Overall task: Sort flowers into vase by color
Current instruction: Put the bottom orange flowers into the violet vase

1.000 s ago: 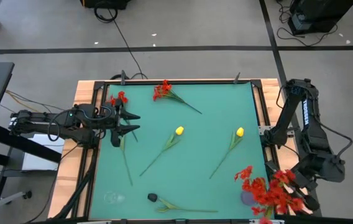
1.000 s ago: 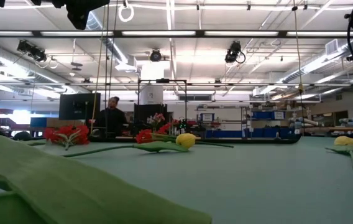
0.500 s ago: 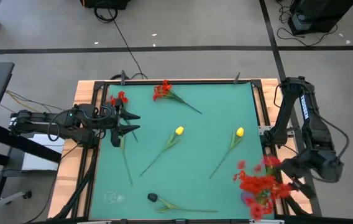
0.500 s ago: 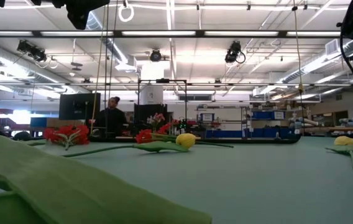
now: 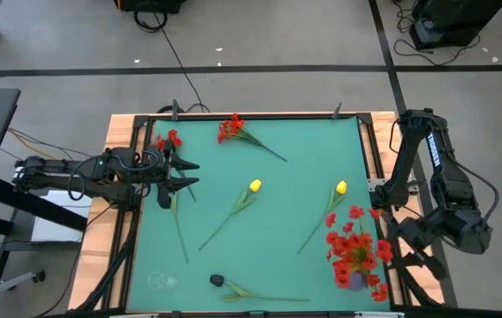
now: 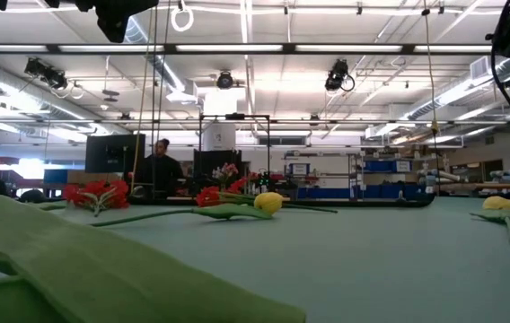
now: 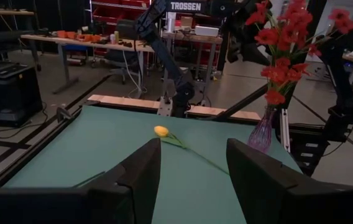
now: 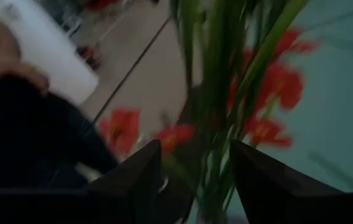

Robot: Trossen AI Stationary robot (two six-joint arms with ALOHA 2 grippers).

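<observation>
Over at the desk's (image 5: 269, 238) left edge: left claw (image 5: 196, 174), halfway open, nothing in it, pointing across the desk toward the right arm.

Directly beneath and just beyond it: small red flower (image 5: 170, 140), head toward the far edge, thin stem running back toward the near edge along the left rim. Long axis roughly square to the claw's reach, so probably a straight drop and a pinch across the stem, with a quarter twist of the wrist needed.

A little farther along the far edge, to the left claw's right: second red flower (image 5: 231, 128), stem slanting toward the middle. Nearer the left arm than the right, by the look of it.

Mid-desk: two yellow flowers (image 5: 254, 185), stems slanting toward the near edge, well apart from both claws. By the near edge: a dark flower (image 5: 217, 280), lying flat.

At the near right corner: purple vase (image 5: 354, 281) with a full red bunch (image 5: 354, 247) standing in it. Right beside it, on the outer side: right claw (image 8: 195, 144), green stems of the bunch close ahead of it. Cannot tell whether it has hold of them.

Likely next: left arm for the red flower beneath it, then a carry across the whole desk to the red bunch.
</observation>
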